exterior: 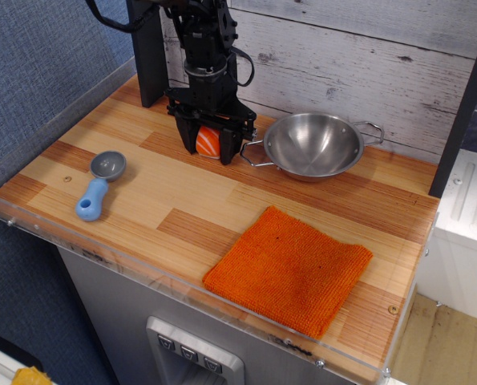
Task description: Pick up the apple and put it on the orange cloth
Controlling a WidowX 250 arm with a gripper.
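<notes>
The apple [208, 141], a small toy with an orange, white-striped top, sits at the back of the wooden counter. It is between the two black fingers of my gripper [209, 144]. The gripper comes straight down over it, and the jaws have closed in against its sides at counter level. The orange cloth [289, 269] lies flat at the front right of the counter, well apart from the gripper, with nothing on it.
A steel bowl [313, 144] stands just right of the gripper, its left handle close to the right finger. A blue-handled grey scoop [99, 186] lies at the front left. A clear rim edges the counter [182, 204]. The plank wall is behind.
</notes>
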